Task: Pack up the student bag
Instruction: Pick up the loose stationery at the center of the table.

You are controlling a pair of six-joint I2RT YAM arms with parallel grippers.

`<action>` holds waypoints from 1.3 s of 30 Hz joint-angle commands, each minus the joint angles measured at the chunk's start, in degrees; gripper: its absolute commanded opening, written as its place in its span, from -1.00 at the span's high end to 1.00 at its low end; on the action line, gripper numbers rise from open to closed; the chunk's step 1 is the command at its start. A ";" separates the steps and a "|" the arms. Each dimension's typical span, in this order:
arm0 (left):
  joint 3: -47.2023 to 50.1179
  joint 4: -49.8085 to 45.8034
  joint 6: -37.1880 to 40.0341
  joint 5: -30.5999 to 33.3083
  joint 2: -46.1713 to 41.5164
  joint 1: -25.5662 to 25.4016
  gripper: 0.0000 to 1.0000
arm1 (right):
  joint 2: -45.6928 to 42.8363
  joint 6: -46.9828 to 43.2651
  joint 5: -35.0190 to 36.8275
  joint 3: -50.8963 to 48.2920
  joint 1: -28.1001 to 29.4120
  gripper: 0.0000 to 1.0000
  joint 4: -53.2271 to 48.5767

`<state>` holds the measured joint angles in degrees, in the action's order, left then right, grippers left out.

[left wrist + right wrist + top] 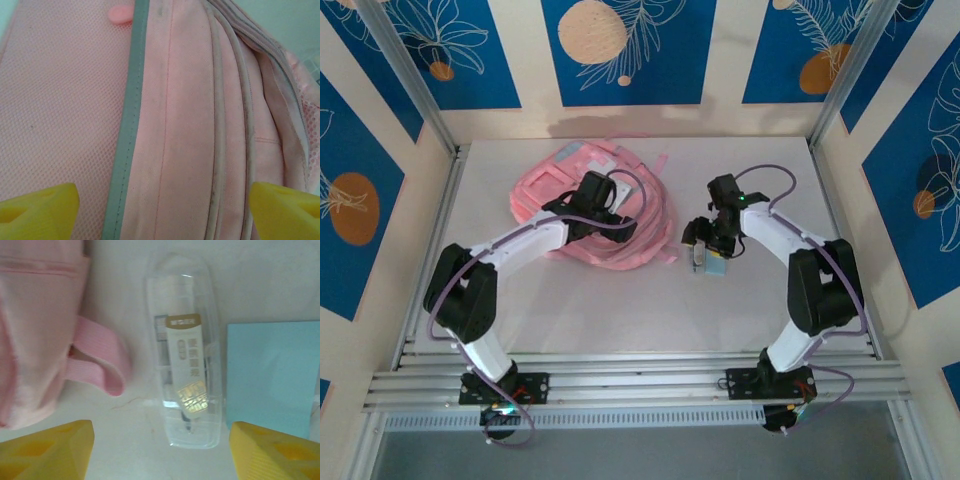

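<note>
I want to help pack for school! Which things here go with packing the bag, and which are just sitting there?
For the job:
- pink bag
- clear plastic case next to it, probably to go in
- light blue pad, probably to go in too

Just there:
- white table
- blue patterned walls

Student bag (535, 200) on the table (620, 310), left of centre, toward the far side.
Its strap loop (97, 357) reaches right, just beside a slim case (184, 355). A flat pad (270, 377) lies just right of the case. The left gripper (162, 210) hangs over the bag, the right gripper (160, 450) over the case.
</note>
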<state>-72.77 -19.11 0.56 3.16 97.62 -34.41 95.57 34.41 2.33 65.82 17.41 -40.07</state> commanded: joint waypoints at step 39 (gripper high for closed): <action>-3.41 -5.74 5.86 -3.04 -0.20 -1.97 -0.74 | -1.00 -3.31 -9.73 4.72 -4.48 0.26 0.79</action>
<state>-73.03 -22.72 3.64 1.45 95.83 -35.03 97.08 32.23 1.39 71.42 14.83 -40.58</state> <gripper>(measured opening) 0.874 0.422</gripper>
